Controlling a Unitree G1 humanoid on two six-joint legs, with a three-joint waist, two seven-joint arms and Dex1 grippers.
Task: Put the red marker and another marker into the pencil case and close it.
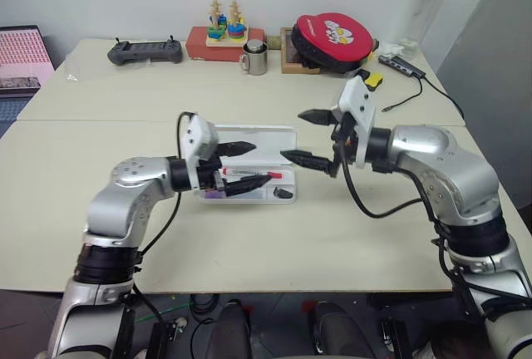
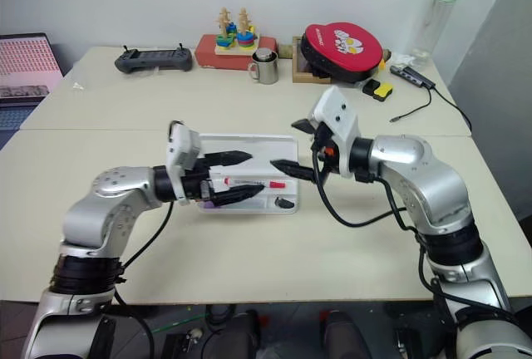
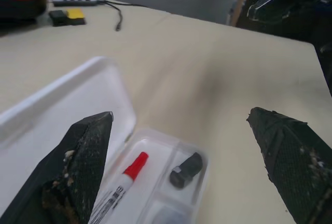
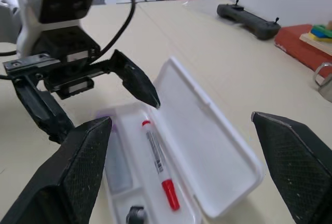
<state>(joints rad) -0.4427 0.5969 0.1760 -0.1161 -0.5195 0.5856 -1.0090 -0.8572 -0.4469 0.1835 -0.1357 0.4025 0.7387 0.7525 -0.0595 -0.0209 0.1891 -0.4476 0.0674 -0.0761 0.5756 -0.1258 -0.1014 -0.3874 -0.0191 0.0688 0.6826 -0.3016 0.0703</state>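
The pencil case lies open in the middle of the table, its lid flat behind the tray. In the tray lie the red marker, the lilac marker beside it, and a small black cylinder. My left gripper hovers level just above the tray, open and holding nothing; it partly hides the lilac marker. Over the case's right end, a bit higher, my right gripper points toward the left one, also open and holding nothing.
Along the far edge stand a game controller, a stacking toy on a red box, a metal mug, a red round pouch and a bottle. A USB hub with cable lies at the far right.
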